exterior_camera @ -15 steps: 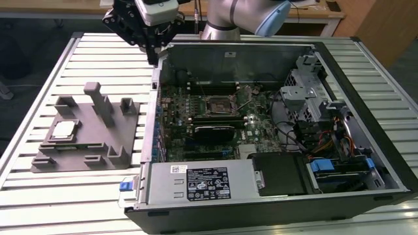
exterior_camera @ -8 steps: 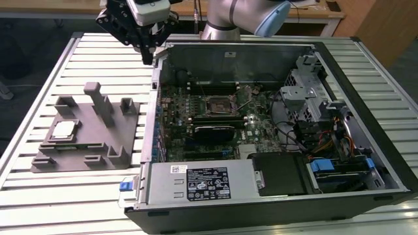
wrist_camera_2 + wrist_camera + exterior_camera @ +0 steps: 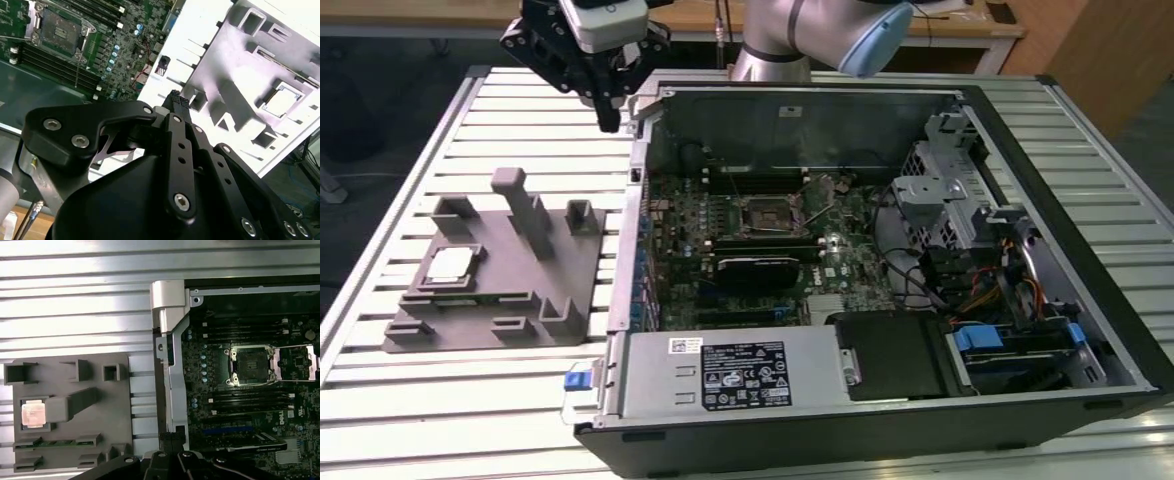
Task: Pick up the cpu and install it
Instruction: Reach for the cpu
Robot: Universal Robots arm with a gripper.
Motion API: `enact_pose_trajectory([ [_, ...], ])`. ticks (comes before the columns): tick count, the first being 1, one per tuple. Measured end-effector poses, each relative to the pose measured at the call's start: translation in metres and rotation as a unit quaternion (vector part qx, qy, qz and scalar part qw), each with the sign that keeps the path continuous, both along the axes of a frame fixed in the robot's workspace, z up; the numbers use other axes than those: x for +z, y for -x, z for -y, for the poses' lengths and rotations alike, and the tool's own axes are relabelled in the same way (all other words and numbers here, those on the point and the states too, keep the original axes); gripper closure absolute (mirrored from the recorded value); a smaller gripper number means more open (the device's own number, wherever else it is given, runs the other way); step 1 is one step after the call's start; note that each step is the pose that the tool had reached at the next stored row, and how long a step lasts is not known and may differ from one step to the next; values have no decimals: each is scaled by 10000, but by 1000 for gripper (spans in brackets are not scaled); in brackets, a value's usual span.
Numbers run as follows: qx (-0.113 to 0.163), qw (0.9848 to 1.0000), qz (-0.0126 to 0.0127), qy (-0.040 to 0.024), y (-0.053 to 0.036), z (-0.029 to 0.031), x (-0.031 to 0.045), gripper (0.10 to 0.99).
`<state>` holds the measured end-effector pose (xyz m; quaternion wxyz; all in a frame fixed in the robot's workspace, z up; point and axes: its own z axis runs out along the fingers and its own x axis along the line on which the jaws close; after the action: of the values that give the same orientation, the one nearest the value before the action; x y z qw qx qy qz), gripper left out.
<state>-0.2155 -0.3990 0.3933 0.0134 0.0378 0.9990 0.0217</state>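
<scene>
Gripper [image 3: 607,115] hung empty, fingers together, upper left of the exterior view, near the case's [image 3: 801,125] corner. Cpu [image 3: 450,263] sat in the grey fixture [image 3: 520,285], mid-left there. First wrist view showed the socket [image 3: 248,365] uncovered.

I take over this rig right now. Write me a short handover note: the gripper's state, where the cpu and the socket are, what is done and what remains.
Gripper: shut, holding nothing. It hovers above the slatted table, near a corner of the open computer case.
Cpu: lies flat in its recess on the grey fixture, at the exterior view's left of the case, apart from the gripper.
Socket: on the motherboard inside the case; in the first wrist view it is open and empty.
Done: nothing that shows; the cpu is untouched.
Left: the pick-up and the install.
</scene>
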Motion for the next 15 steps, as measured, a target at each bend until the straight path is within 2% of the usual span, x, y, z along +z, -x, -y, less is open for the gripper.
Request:
enact_pose_trajectory([
  [15,0,10000,4,0,250,0,0,980],
])
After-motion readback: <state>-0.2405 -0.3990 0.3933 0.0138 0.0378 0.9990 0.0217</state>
